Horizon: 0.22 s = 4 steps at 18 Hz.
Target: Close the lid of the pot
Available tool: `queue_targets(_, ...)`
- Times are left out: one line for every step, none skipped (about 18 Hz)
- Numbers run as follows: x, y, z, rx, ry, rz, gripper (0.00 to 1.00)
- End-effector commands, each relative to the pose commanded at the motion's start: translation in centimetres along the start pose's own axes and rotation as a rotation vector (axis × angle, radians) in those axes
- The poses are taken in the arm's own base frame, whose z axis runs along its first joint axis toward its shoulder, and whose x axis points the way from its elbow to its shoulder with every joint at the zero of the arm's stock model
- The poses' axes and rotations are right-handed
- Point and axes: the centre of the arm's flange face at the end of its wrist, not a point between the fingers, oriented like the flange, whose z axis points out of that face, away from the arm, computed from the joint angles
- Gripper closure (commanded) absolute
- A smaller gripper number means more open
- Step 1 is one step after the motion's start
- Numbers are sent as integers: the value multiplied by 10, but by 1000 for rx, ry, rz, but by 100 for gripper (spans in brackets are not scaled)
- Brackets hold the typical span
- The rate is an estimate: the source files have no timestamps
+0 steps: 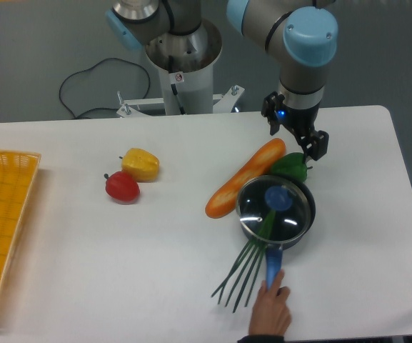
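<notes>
The dark grey pot (303, 225) stands right of the table's middle. Its blue handle (273, 263) points toward the front edge. The glass lid (291, 214) with its blue knob (278, 196) lies on top of the pot and covers it. Green stalks (243, 275) show through the glass and stick out from under the lid toward the front. My gripper (296, 136) hangs behind the pot, above a green pepper (290, 166). Its fingers stand apart and hold nothing.
A human hand (270, 309) reaches in from the front edge and touches the handle's end. An orange loaf-like piece (243, 189) lies against the pot's left. A yellow pepper (140, 164) and a red pepper (122, 187) lie left of the middle. A yellow basket (2, 229) is at the far left.
</notes>
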Motion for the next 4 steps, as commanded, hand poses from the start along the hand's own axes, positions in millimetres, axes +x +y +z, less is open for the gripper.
queue_targets(0,2,0,0,2,-1,0)
queue_targets(-1,3,-2,0,-1,-3,0)
queue_targets(0,3,-3,0,-3,-3,0)
queue_targets(0,2,-4,1,-7,-3,0)
